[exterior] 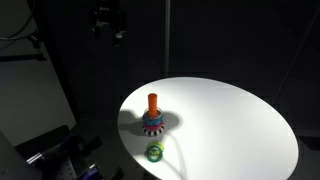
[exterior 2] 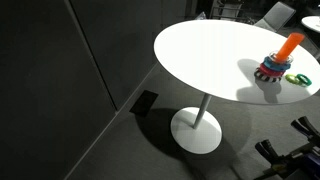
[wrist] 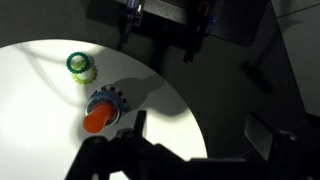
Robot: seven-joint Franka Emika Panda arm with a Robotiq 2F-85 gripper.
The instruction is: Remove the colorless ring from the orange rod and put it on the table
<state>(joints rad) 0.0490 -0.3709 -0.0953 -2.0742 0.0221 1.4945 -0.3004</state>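
Black two-finger gripper: fingers spread, empty, well above round white table. Clear plastic ring too faint to spot; presumably on short orange rod above toothed base. Likely light, stiff, slick: pinch across rim, lift straight.

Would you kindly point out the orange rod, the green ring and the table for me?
the orange rod (exterior: 152,103), in an exterior view, mid-shaft.
the green ring (wrist: 75,62), in the wrist view, its green rim.
the table (exterior 2: 200,50), in an exterior view, bare top.
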